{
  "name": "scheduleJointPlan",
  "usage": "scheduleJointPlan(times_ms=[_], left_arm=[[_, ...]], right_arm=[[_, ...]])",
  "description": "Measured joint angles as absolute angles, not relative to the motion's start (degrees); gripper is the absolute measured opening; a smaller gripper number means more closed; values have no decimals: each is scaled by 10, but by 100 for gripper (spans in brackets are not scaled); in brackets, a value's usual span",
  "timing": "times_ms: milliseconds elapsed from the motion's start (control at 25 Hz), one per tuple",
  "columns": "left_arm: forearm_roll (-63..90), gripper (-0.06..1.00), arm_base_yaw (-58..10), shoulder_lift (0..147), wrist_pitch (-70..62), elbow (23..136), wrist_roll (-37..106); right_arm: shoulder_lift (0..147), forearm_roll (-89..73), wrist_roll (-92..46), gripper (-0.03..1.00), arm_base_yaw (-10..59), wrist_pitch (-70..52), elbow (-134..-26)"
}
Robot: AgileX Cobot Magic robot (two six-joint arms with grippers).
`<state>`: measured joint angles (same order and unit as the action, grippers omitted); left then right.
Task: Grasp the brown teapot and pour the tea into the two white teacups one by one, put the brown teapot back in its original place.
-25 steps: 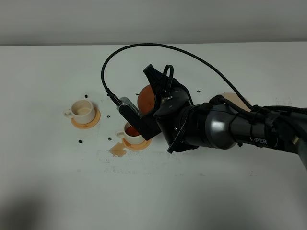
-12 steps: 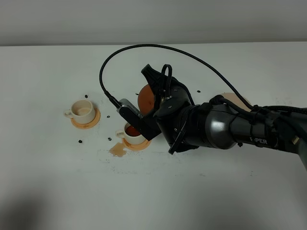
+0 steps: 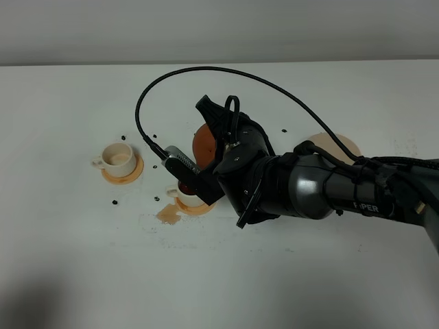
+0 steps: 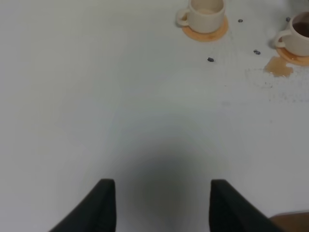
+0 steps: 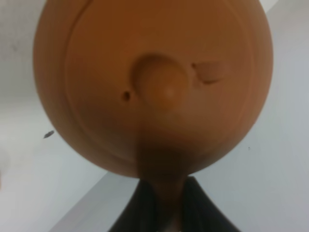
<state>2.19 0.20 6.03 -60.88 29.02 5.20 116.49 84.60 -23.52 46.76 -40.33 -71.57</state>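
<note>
The brown teapot (image 3: 202, 142) hangs tilted above the table, just behind the nearer white teacup (image 3: 186, 193), with my right gripper (image 3: 218, 127) shut on its handle. In the right wrist view the teapot (image 5: 154, 82) fills the frame lid-on, and the right gripper (image 5: 161, 205) pinches the loop handle. That nearer teacup (image 4: 300, 35) holds dark tea and is partly hidden by the wrist camera in the high view. The other white teacup (image 3: 118, 158) stands to the left (image 4: 206, 10). The pale round coaster (image 3: 336, 145) lies bare at the right. My left gripper (image 4: 161, 205) stands open over bare table.
Each cup sits on an orange coaster (image 3: 134, 171). A brown tea puddle (image 3: 167, 214) lies in front of the nearer cup, also seen as a puddle (image 4: 278, 66) in the left wrist view. Small dark specks (image 3: 114, 202) dot the white table. A black cable (image 3: 206, 72) arcs over the arm.
My right arm has shifted a little to the left with the teapot, uncovering more of the pale coaster. The cups have not moved.
</note>
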Motion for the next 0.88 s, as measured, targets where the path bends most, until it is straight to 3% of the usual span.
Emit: scheduleJointPlan(times_ms=[880], left_arm=[[22, 46, 2, 60, -609, 290, 52]], right_arm=[[1165, 863, -259, 12, 473, -416, -716]])
